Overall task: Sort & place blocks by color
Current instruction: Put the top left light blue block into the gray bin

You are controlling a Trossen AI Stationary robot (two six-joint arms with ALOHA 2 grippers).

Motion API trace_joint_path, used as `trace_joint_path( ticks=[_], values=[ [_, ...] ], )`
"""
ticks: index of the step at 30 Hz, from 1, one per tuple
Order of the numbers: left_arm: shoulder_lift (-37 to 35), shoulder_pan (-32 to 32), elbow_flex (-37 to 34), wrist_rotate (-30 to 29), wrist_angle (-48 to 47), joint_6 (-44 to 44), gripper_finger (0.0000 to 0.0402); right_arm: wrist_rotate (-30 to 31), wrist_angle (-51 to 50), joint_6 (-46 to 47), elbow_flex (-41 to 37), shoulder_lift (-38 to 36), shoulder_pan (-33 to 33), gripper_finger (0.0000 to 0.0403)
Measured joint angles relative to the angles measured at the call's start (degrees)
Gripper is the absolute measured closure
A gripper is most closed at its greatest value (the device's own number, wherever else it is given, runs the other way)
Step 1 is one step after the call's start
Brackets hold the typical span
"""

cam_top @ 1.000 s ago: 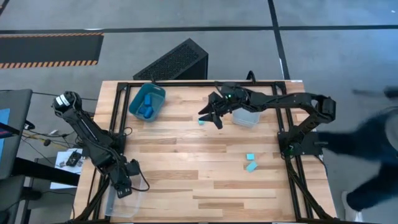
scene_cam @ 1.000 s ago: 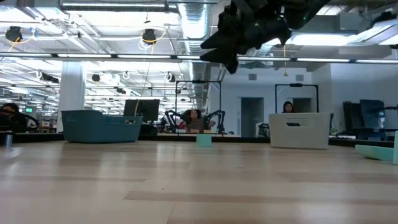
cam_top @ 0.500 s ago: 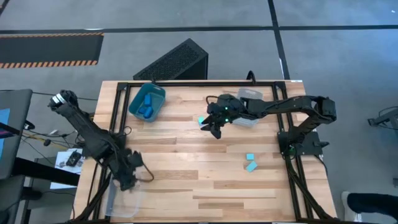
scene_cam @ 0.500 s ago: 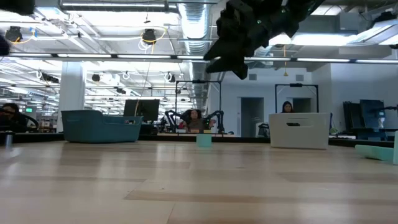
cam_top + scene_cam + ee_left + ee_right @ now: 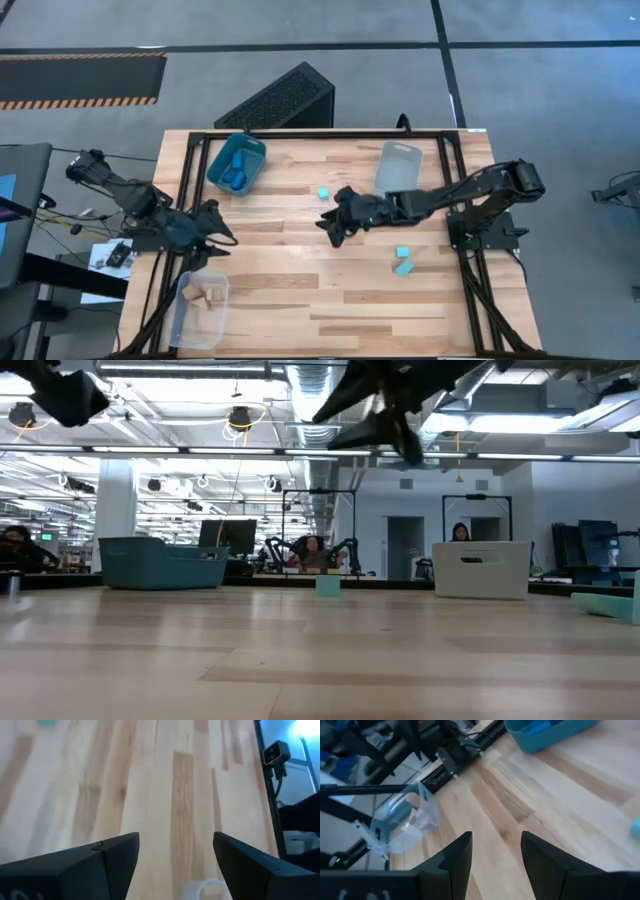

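Three light cyan blocks lie flat on the wood: one (image 5: pixel 324 193) toward the far side, showing too in the low view (image 5: pixel 327 585), and two side by side (image 5: pixel 402 261) near the right rail. Darker blue blocks (image 5: pixel 236 172) sit in the teal bin (image 5: pixel 252 150). Tan blocks (image 5: pixel 205 293) lie in a clear bin (image 5: pixel 187 322) at the near-left corner. My right gripper (image 5: pixel 330 224) hangs open and empty over the table's middle, just near of the lone cyan block. My left gripper (image 5: pixel 216 236) hovers open and empty at the left edge, between the two left bins.
A second clear bin (image 5: pixel 398 166) stands at the far right, with no block visible in it. Black frame rails (image 5: pixel 180 200) run along the table's sides. The right arm (image 5: pixel 450 195) reaches across from the right rail. Bare wood spreads over the near half (image 5: pixel 330 310).
My right gripper has drawn back from beside the far-right clear bin toward the near edge and the table's middle, leaving the bin uncovered. My left gripper has moved from over the near-left clear bin toward the far edge and a little right, uncovering the tan blocks in it.
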Motion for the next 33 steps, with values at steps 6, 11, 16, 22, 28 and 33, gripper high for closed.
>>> trace_joint_path(
  ticks=[6,11,16,22,28,33],
  values=[
    [-2.2,2.4,-3.9,1.3,8.8,10.3,0.0162,11.5,-8.6,9.5,0.0,-0.1,8.2,0.0212],
    [-1.6,7.3,-8.1,5.7,19.5,14.8,0.0162,16.4,-18.1,17.2,0.1,-0.6,13.2,0.0212],
    [0.0,12.7,-10.4,7.9,29.8,14.4,0.0162,16.5,-23.8,18.3,0.0,-1.6,15.1,0.0212],
    [7.4,19.1,-10.4,12.4,38.5,15.1,0.0162,17.0,-30.7,13.5,0.0,-7.8,14.2,0.0212],
    [19.5,26.4,-9.9,18.1,52.5,17.2,0.0162,21.7,-34.2,11.1,-4.8,-16.5,14.1,0.0212],
    [27.9,31.8,-7.0,19.5,60.4,17.2,0.0162,21.4,-28.1,11.9,-13.9,-22.8,14.7,0.0212]
  ],
)
